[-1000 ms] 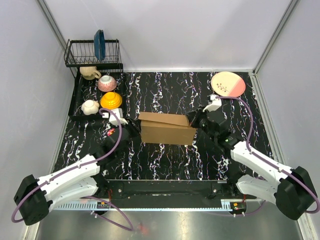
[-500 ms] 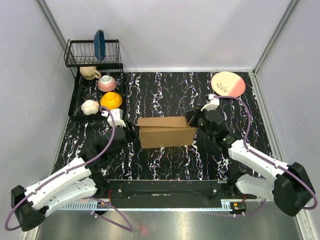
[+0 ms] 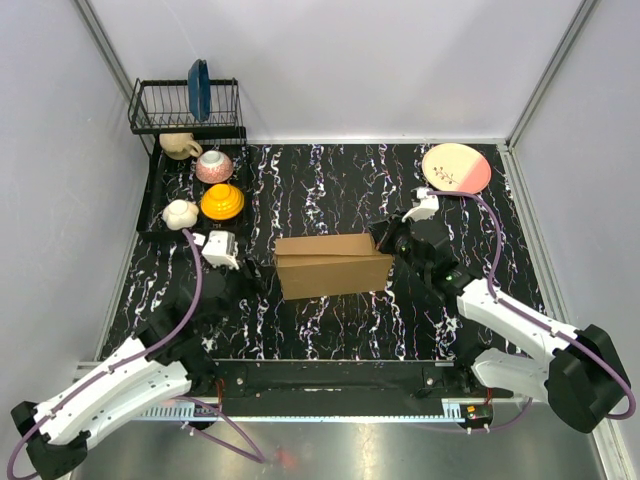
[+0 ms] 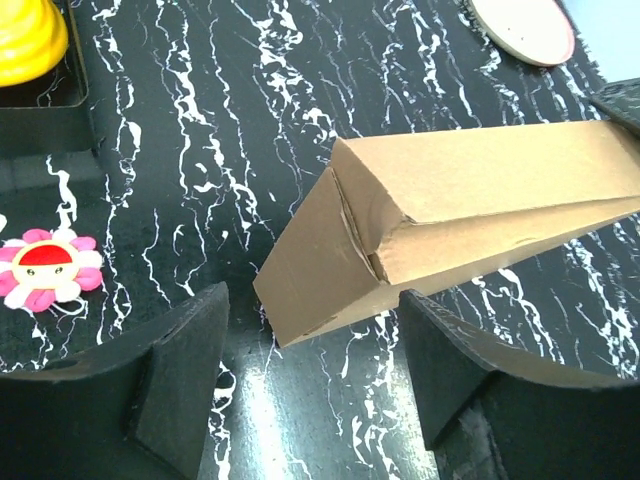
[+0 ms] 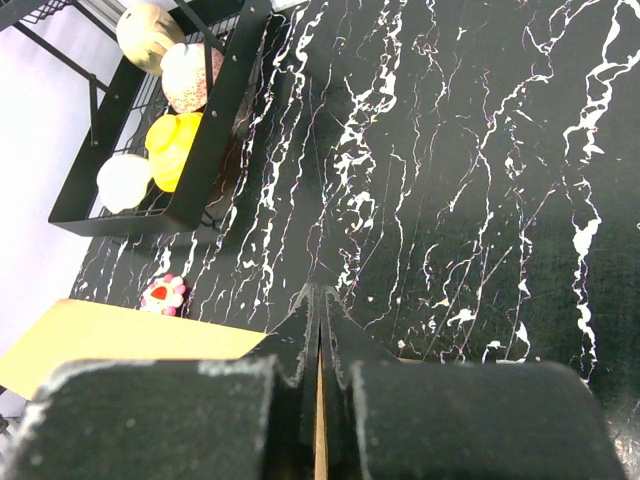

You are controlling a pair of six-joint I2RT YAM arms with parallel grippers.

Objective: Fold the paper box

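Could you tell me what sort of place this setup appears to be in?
Probably a robotics test cell staged as a kitchen counter: plain grey walls enclose a marbled black table, with a dish rack of bowls and a plate.

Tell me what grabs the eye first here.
The brown paper box lying mid-table on the black marbled top, larger than the bowls and the plate. The left claw stands open just off its left end, the right claw shut at its right end. Far left, a dish rack and bright bowls.
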